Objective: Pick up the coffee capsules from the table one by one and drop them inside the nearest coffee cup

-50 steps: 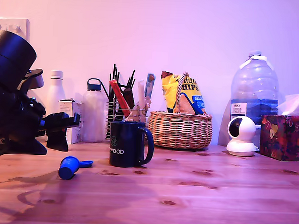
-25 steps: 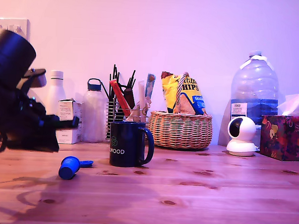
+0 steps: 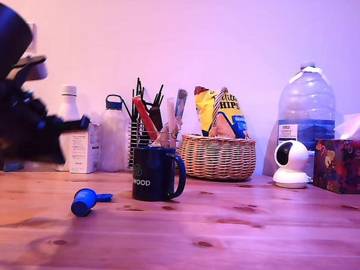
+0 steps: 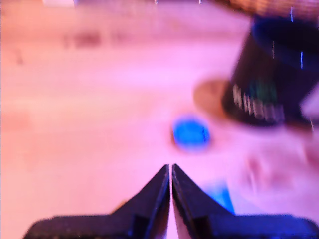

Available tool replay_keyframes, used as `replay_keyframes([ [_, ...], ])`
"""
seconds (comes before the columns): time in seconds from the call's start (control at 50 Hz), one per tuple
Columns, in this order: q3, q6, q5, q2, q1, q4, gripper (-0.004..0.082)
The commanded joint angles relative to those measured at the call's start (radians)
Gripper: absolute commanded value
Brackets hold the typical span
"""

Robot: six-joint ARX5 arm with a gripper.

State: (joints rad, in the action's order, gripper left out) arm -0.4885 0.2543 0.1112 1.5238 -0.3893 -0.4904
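arm (image 3: 19, 128) blurred, mug (image 4: 276, 74) smeared

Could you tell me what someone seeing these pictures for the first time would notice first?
Probably the bright blue capsule lying on the wooden table, just to the exterior view's left of the dark mug. Next, the blurred black arm at that view's left edge, its tool shut and empty above the table in the wrist view.
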Motion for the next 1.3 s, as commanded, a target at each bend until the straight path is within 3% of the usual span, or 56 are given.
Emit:
replay_keyframes([
  [0.0,0.031,0.009,0.002,-0.029,-0.012,-0.005,-0.0024],
  [0.14,0.074,0.018,0.002,-0.073,-0.043,-0.003,-0.0024],
  [0.34,0.101,0.094,0.002,-0.108,-0.094,0.021,-0.0024],
  [0.64,0.122,0.14,0.002,-0.111,-0.189,0.026,-0.0024],
  [1.02,0.122,0.14,0.002,-0.111,-0.242,0.043,-0.0015],
  [1.06,0.122,0.14,0.002,-0.111,-0.242,0.049,0.002],
  [1.12,0.122,0.14,0.002,-0.11,-0.242,0.049,0.0142],
  [1.22,0.122,0.14,0.002,-0.11,-0.242,0.042,0.05],
  [1.28,0.122,0.139,0.003,-0.11,-0.242,0.042,0.0595],
])
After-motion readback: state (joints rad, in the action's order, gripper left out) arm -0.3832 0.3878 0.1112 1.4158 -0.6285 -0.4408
